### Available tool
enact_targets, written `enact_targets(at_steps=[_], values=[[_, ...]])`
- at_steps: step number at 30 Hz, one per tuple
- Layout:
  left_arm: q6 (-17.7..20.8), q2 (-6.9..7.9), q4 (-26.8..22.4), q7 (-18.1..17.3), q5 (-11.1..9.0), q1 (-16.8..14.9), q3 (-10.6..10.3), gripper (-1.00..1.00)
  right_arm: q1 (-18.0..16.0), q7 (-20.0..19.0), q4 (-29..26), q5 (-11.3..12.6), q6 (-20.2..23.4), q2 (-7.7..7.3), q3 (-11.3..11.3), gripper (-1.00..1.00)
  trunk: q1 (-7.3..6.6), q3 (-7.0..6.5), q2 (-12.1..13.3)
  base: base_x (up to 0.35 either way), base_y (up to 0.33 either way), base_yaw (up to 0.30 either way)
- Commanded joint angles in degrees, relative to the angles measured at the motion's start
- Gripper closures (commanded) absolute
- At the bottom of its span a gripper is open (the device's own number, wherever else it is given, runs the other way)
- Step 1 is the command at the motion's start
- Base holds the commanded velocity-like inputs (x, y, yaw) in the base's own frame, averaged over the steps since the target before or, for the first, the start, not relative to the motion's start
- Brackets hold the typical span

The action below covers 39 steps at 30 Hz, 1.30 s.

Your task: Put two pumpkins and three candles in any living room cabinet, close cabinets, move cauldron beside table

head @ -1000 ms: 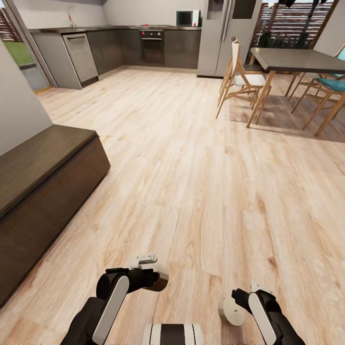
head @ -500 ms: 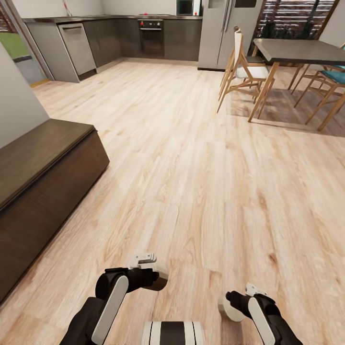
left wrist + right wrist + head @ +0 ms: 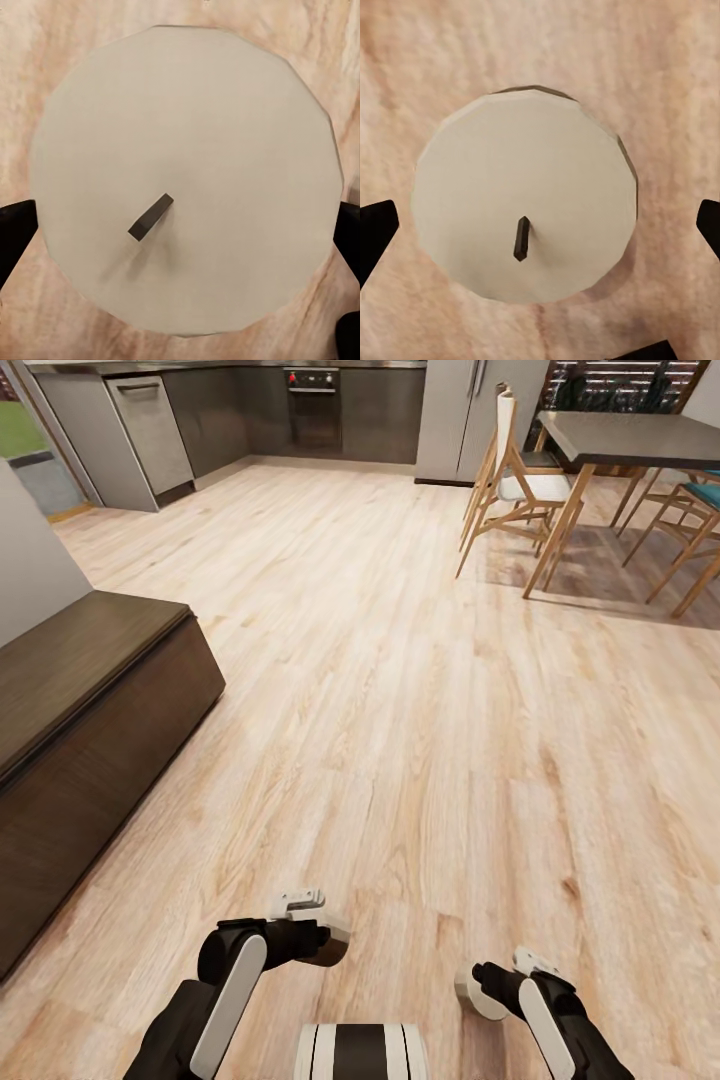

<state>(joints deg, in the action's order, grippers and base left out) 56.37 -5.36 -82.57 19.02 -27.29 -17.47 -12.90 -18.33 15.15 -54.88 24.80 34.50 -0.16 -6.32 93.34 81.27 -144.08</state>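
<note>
Left gripper with dark fingers pinching a stubby beige candle with a dark wick, right gripper clamped on a second pale candle, both low over light wood plank floor, long dark brown wood-grain cabinet at the robot's left, fronts flush.

Wood floor; dining table, chairs; kitchen units beyond

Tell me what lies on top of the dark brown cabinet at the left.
Nothing shows on the cabinet: the visible part of its wood-grain top is bare. The view's left edge cuts off the rest, and the closed front hides its inside.
</note>
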Motion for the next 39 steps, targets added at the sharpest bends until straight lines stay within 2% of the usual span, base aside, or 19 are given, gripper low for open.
enact_targets(at_steps=[1, 4, 9, 24, 27, 32, 33, 36, 37, 39], values=[[0.14, 0.00, -0.05, 0.58, -0.66, -0.02, 0.11, 1.00, -0.02, -0.07, -0.09, 0.52, -0.09, -0.01, 0.43, -1.00, -0.01, 0.04, -0.02, 0.000, 0.000, 0.000], [0.14, 0.00, -0.05, 0.58, -0.66, -0.02, 0.28, 1.00, -0.04, -2.43, -0.06, -0.83, -0.54, -0.01, 1.96, -1.00, -0.01, 0.04, -0.02, 0.000, 0.000, 0.000], [0.14, 0.00, -0.07, 0.58, -0.66, -0.02, 0.33, 1.00, -0.04, -3.60, 0.02, -2.90, -1.49, -0.01, 2.43, -1.00, 0.12, 1.15, -0.08, 0.000, 0.000, 0.000], [0.14, -0.16, -0.13, 0.58, -0.73, -0.02, 0.30, 1.00, -0.04, -3.72, 0.00, -3.18, -2.41, -0.01, 2.52, -1.00, 0.12, 1.15, -0.08, 0.000, 0.000, 0.000], [0.14, -0.19, -0.14, 0.58, -0.73, -0.02, 0.27, 1.00, -0.04, -3.72, 0.03, -3.18, -2.42, -0.01, 2.54, -1.00, 0.20, 1.81, -0.12, 0.000, 0.000, 0.000], [0.21, 0.05, -0.53, 0.56, -0.75, -0.02, 0.51, 1.00, -0.04, -3.72, 0.04, -3.18, -2.58, -0.01, 2.54, -1.00, 0.20, 1.81, -0.12, 0.000, 0.000, 0.000], [0.21, 0.06, -0.59, 0.53, -0.77, -0.02, 0.95, 1.00, -0.04, -3.72, 0.01, -3.18, -2.59, -0.01, 2.56, -1.00, 0.20, 1.81, -0.12, 0.000, 0.000, 0.000], [0.77, 0.08, -1.21, -0.33, -1.24, 0.11, 5.03, 1.00, -0.04, -3.72, -0.01, -3.19, -2.60, -0.01, 2.60, -1.00, 0.20, 1.81, -0.12, 0.000, 0.000, 0.000], [1.45, 0.08, -1.38, -2.07, -1.48, 0.22, 7.28, 1.00, -0.04, -3.72, -0.01, -3.19, -2.60, -0.01, 2.62, -1.00, 0.20, 1.81, -0.12, 0.000, 0.000, 0.000], [2.42, 0.13, -1.51, -6.09, -1.62, 0.28, 9.67, 1.00, -0.04, -3.72, -0.03, -3.20, -2.60, -0.01, 2.63, -1.00, 0.20, 1.81, -0.12, 0.000, 0.000, 0.000]])
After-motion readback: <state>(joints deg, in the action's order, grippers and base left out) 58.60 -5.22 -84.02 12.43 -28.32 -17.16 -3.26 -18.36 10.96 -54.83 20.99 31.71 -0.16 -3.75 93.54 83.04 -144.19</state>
